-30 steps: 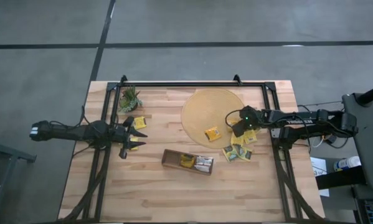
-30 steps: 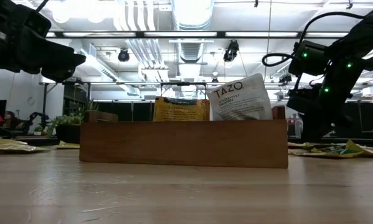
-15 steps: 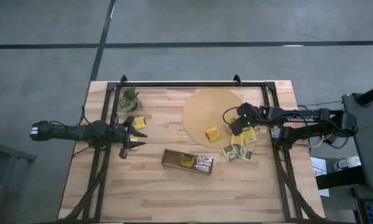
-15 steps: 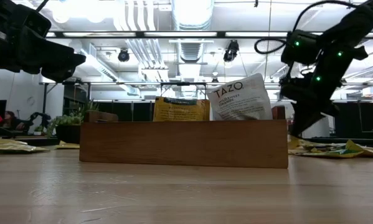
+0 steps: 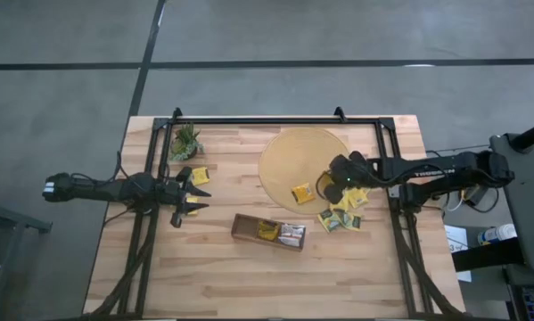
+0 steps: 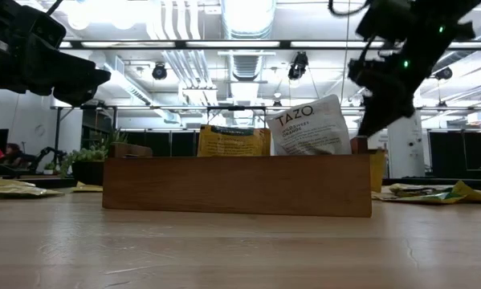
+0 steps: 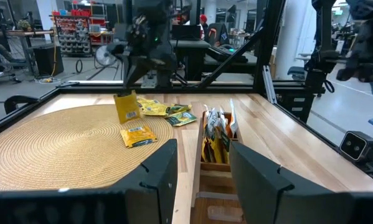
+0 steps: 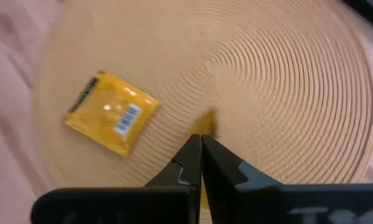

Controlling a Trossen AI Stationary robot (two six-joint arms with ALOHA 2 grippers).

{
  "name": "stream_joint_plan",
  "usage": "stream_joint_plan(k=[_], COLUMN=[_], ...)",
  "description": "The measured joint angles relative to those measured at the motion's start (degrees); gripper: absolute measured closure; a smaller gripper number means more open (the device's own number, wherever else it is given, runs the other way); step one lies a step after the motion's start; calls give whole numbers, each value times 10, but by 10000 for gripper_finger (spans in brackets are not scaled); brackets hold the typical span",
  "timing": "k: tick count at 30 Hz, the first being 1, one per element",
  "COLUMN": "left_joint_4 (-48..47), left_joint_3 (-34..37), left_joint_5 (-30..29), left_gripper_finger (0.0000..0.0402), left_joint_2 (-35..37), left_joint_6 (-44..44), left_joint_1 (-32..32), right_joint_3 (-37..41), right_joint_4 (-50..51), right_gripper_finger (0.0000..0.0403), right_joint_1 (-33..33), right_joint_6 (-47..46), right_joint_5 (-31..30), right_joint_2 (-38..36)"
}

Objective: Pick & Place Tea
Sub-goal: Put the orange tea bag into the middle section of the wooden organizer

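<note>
The right pincer point(image 8: 200, 144), clamped on a yellow tea sachet point(image 7: 126, 108), hangs over the round mat point(image 5: 280, 152), probably to release it beside the sachet point(image 8: 111, 120) already lying there.

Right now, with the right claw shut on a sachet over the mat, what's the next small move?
Probably lower the right claw slightly and open it. It holds a yellow sachet edge-on above the mat, beside the sachet already lying there, so releasing here should land it on the mat.
</note>
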State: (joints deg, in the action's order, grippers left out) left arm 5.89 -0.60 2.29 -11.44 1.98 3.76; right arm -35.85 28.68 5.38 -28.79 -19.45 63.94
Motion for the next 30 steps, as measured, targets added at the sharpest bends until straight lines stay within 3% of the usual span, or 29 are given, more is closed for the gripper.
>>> stream_joint_plan(k=[10,18,22,30], left_joint_4=[0,0,0,0], left_joint_3=[0,0,0,0], left_joint_5=[0,0,0,0], left_gripper_finger=[262,262,262,262], left_joint_2=[0,0,0,0], left_joint_6=[0,0,0,0], left_joint_1=[0,0,0,0], right_joint_3=[-55,-43,-43,-36], right_joint_4=[26,31,52,91], right_gripper_finger=[394,394,389,329], right_joint_1=[-94,-88,-84,-70], right_joint_6=[-12,-7,-6,-37], right_joint_5=[-46,-53,-113,-123], right_joint_2=[-1,-1,-1,-1])
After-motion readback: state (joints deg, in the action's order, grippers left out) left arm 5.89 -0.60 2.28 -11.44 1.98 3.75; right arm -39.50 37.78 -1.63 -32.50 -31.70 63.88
